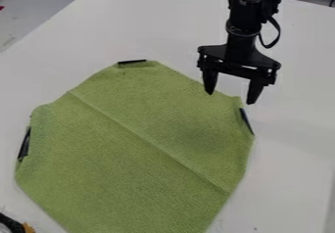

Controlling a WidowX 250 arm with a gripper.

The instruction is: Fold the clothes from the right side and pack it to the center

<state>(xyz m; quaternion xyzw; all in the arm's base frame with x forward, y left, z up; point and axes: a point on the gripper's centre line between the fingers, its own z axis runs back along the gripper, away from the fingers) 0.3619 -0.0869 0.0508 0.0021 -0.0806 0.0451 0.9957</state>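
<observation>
My fingers stand open over the green cloth's upper right edge

I am the black two-finger gripper [230,98], hanging down from the top of the camera view, right of its middle, at the end of my black arm [243,19]. My fingers [209,82] are wide apart, their tips pointing down, with nothing clamped between them. One tip overlaps the cloth's border in the view; the other is just beside the cloth's right corner. Whether either one touches the fabric or the surface under it, I cannot tell.

The task's thing is a light green, finely textured fabric cloth [147,149], spread out unfolded on the white, smooth tabletop [294,144]. It takes up the left and middle of the view and runs out past the bottom edge. One straight crease crosses it at a slant, from the upper left border down to the lower right one. Its outline is many-sided, with softly rounded corners.

Three narrow black strips show along its border: one at the top [131,61], one at the left [25,144] and one at the right [246,121], the last below my fingers. Near the bottom left corner of the view is a partly visible black object with an orange piece [29,227] beside it
</observation>
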